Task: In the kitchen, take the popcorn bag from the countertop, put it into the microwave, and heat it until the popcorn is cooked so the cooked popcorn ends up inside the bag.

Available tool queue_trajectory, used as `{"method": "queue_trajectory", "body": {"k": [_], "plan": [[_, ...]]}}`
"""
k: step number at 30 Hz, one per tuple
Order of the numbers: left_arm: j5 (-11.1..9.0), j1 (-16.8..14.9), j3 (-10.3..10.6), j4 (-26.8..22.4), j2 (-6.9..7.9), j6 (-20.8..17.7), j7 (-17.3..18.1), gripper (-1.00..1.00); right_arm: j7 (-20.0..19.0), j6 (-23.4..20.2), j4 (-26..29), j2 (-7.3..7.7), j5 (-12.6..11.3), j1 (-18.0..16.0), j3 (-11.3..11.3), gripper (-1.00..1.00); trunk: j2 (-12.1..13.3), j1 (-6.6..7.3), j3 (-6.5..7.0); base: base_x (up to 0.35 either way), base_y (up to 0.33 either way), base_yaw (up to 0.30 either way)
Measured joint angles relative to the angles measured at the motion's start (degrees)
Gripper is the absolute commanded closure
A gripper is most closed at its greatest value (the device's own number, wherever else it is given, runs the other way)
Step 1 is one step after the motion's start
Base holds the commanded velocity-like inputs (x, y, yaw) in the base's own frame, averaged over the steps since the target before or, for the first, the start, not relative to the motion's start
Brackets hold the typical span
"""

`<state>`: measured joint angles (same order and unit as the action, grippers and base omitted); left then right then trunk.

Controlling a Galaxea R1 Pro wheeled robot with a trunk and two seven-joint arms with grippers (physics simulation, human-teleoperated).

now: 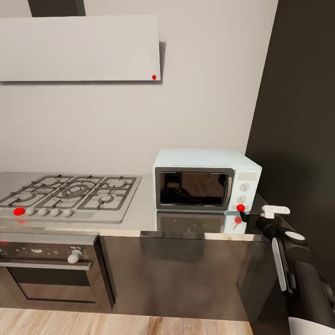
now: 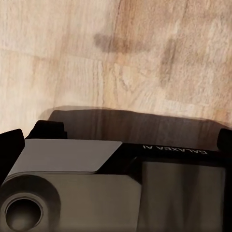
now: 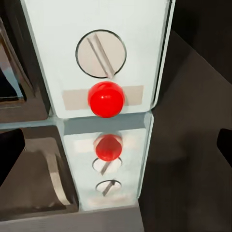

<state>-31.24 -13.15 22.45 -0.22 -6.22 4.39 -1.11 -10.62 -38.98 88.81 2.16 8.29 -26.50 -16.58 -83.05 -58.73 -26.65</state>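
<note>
The pale blue microwave (image 1: 204,179) stands on the grey countertop (image 1: 139,218) with its dark glass door shut. The popcorn bag is hidden or out of view. My right gripper (image 1: 243,216) hovers just in front of the round red button (image 1: 240,208) at the bottom of the white control panel. In the right wrist view the red button (image 3: 106,98) sits under a knob (image 3: 100,53), and both are mirrored in the worktop. The right gripper (image 3: 116,145) is open, its dark fingertips (image 3: 9,150) wide apart. My left gripper (image 2: 116,140) hangs open over the wooden floor.
A steel gas hob (image 1: 70,193) lies left of the microwave, above a dark built-in oven (image 1: 46,270). A grey hood (image 1: 79,49) hangs on the wall. A tall dark panel (image 1: 298,116) stands at the right. The robot's base (image 2: 121,188) is below the left gripper.
</note>
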Motion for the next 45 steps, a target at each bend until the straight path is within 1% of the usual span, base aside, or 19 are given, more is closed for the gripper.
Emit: {"method": "queue_trajectory", "body": {"k": [3,8,13,14,18,26,28,37,45], "plan": [[0.04,0.00,0.00,0.00,0.00,0.00,0.00,-1.00,0.04,1.41,-0.11,0.04,0.06,0.00,0.12,-1.00,0.00,0.00,0.00,0.000,0.000,0.000],[0.05,0.00,0.00,0.00,0.00,0.00,0.00,-1.00,-0.08,1.52,-0.19,0.18,0.16,0.00,0.20,-1.00,0.00,0.00,0.00,0.000,0.000,0.000],[-0.01,0.00,0.00,0.00,0.07,0.00,0.00,-1.00,0.04,1.18,-0.19,0.28,0.83,0.00,0.12,-1.00,0.00,0.00,0.00,0.072,0.000,0.000],[-0.02,0.00,0.00,0.00,0.08,0.00,0.00,-1.00,0.04,1.16,-0.21,0.29,0.89,0.00,0.11,1.00,0.00,0.00,0.00,0.008,0.000,0.000],[-0.04,0.00,0.00,0.00,0.09,0.00,0.00,-1.00,0.32,1.21,-0.21,0.24,1.01,0.00,0.11,1.00,0.00,0.00,0.00,0.002,0.000,0.000],[-0.02,0.00,0.00,0.00,0.08,0.00,0.00,-1.00,0.16,0.54,-0.22,0.64,0.68,0.00,0.30,1.00,0.00,0.00,0.00,0.000,0.000,0.000],[-0.11,0.01,-0.04,0.00,0.10,-0.03,0.00,-1.00,0.16,0.55,-0.27,0.48,0.62,0.00,0.41,1.00,0.00,0.00,0.00,0.021,0.000,0.000],[-0.22,0.00,-0.08,0.00,0.26,-0.09,0.00,-1.00,0.04,0.56,-0.33,0.22,0.53,0.00,0.42,1.00,-0.01,0.03,0.00,0.226,0.000,0.000],[-0.22,0.00,-0.09,0.00,0.26,-0.09,0.00,-1.00,0.04,0.59,-2.95,0.22,0.47,0.00,0.38,1.00,0.00,0.00,0.00,0.019,0.000,0.000]]}}
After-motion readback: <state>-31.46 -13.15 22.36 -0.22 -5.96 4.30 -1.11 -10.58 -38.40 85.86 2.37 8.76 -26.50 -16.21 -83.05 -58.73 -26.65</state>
